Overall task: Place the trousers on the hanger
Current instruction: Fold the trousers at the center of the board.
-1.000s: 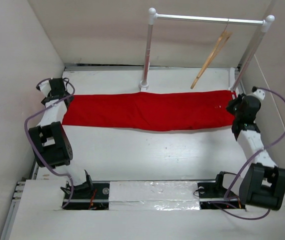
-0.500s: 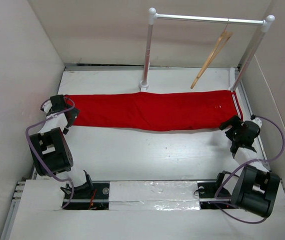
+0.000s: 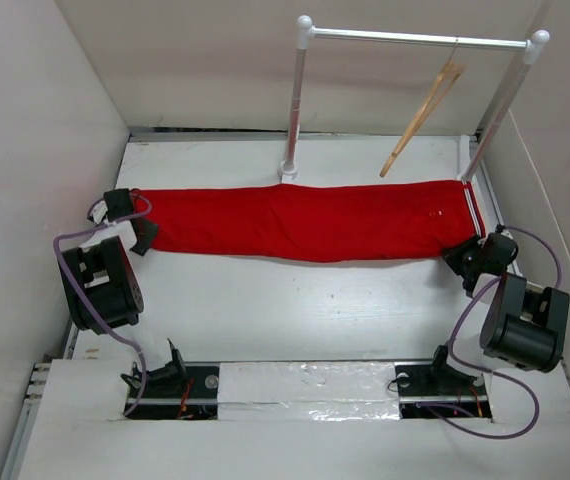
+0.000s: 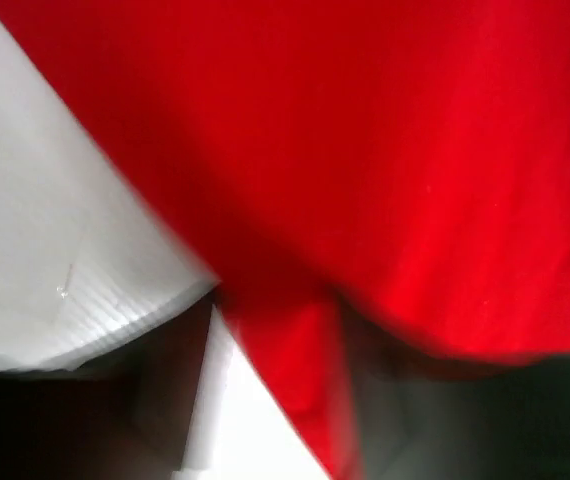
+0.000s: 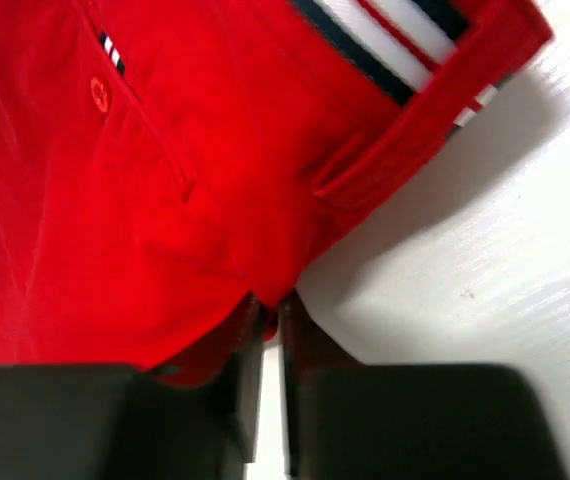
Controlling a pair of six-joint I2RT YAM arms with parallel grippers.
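Red trousers [image 3: 305,222] lie flat across the bench [image 3: 295,310], while the wooden hanger [image 3: 425,105] hangs from the white rail [image 3: 415,39] behind.
The right end effector [image 5: 270,310] has its jaws drawn to a thin slit, pinching the cloth's lower edge just beside the striped waistband. The left end effector [image 3: 142,236] sits at the leg end with its jaws apart and a red fold filling the gap, but blur hides whether they grip it. The tilted hanger is well apart from the trousers.
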